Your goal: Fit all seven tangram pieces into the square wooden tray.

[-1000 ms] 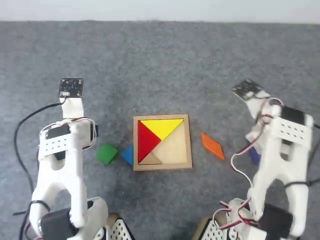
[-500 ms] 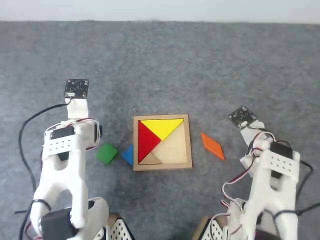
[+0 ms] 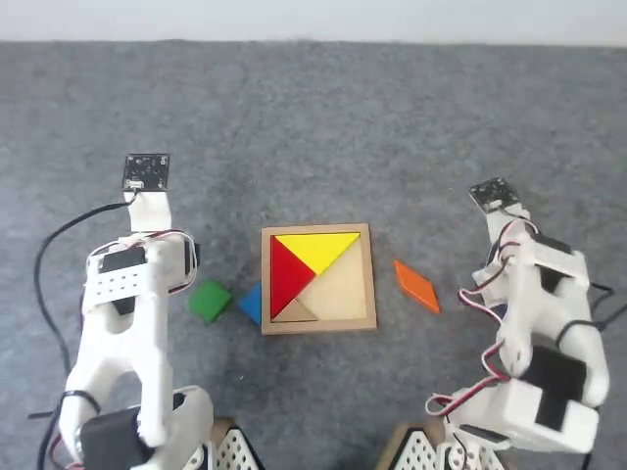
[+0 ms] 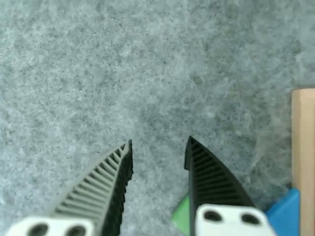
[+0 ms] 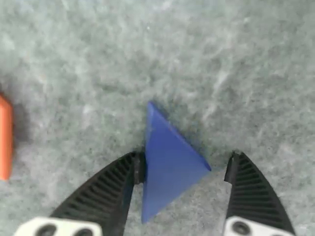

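The square wooden tray (image 3: 367, 279) lies mid-table and holds a red triangle (image 3: 285, 273), a yellow triangle (image 3: 317, 249) and a small wood-coloured triangle (image 3: 294, 311). A green piece (image 3: 208, 301) and a blue piece (image 3: 251, 303) lie just left of the tray, and both peek past my left gripper's fingers as green piece (image 4: 181, 217) and blue piece (image 4: 281, 214). An orange parallelogram (image 3: 416, 285) lies right of the tray. My left gripper (image 4: 158, 152) hovers open over bare carpet. My right gripper (image 5: 186, 166) is open around a dark blue triangle (image 5: 167, 162) lying on the carpet; one finger touches its edge.
Grey carpet covers the table. The tray's edge (image 4: 301, 137) shows in the left wrist view, and the orange parallelogram's end (image 5: 4, 137) in the right wrist view. Both arm bases stand at the near edge, with cables beside the left arm (image 3: 44, 264).
The right arm swung in and lowered, then settled with its wrist over the dark blue triangle right of the orange piece. The left arm shifted only slightly.
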Robot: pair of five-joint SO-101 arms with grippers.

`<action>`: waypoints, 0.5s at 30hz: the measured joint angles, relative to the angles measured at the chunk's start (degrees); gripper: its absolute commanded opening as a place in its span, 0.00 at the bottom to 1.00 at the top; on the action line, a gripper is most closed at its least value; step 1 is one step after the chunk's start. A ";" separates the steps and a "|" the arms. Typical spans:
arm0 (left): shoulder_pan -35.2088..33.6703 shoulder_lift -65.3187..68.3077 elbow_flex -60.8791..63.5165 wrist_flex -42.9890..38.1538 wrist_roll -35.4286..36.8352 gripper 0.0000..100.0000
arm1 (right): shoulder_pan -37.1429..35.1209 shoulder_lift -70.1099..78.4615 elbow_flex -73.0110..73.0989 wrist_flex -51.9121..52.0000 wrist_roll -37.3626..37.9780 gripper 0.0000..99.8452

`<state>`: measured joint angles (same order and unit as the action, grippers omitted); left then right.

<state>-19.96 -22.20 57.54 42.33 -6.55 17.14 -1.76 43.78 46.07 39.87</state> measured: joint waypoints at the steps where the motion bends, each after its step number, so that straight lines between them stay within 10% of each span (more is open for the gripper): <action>1: 0.09 0.00 0.00 0.00 0.09 0.17 | -0.35 0.62 -0.62 0.35 -0.26 0.27; 15: 0.26 0.00 0.00 0.00 0.09 0.17 | -0.79 1.14 -1.93 1.14 -0.62 0.16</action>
<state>-19.69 -22.20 57.54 42.33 -6.46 16.35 -0.62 41.85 47.21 39.25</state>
